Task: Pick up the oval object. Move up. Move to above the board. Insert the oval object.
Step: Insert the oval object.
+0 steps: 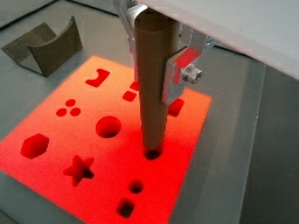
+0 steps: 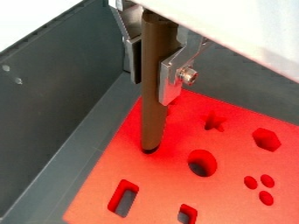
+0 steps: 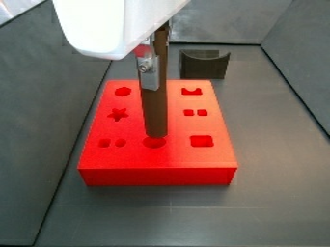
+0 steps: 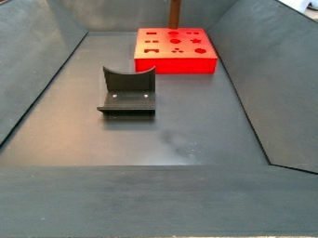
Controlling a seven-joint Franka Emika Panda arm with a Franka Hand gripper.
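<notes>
A: Item one, gripper: above the board, its silver fingers clamped on the upper part of the oval object. Not empty, not wide; it holds the peg upright.

B: Item two, the oval object's place?

A: Brown, slim, rod-like. In both wrist views its lower end meets the board at a small hole, just beside the large round hole. In a side view the peg stands over the board's near edge, the tip at a cut-out there. How deep the tip sits, I cannot tell.

B: Step in hand?

A: By my reading, the last one: insertion. Pick-up, lift and carry over the board look done. The next move calls for a straight push down with the peg kept vertical and its oval section lined up to the hole, then the fingers parting. Any tilt might jam it against the rim.

B: Item three, surface and room?

A: Dark grey matte floor, walled by sloping grey sides like a bin. The board lies flat toward the far end in a side view. The fixture, a dark L-shaped bracket, stands well apart from the board, nearer that camera. Other holes on the board: star, hexagon, squares.
</notes>
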